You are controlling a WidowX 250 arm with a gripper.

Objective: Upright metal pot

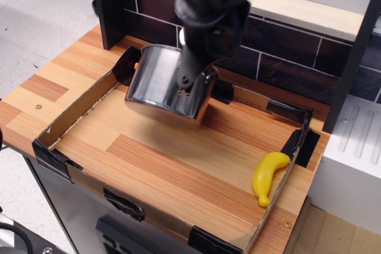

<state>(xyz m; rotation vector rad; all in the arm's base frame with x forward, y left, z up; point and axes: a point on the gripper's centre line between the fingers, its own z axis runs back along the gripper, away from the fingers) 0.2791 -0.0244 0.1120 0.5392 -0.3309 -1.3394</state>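
Tool [191, 81] grips metal pot [158, 82] rim, pot airborne

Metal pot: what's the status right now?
Fingers shut on metal pot. Pot lifted, clearly tilted, above the tray. Banana far off, nothing blocking.

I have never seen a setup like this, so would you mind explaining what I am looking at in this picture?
This is a single view from a camera placed above and in front of a wooden counter. The dark machine coming down from the top is a robot arm; its gripper is shut on the rim of the metal pot, holding it lifted and clearly tilted above the wood. A low cardboard wall fences in the working area. A yellow toy banana lies by the right wall. Behind the counter stands a dark tiled backsplash.
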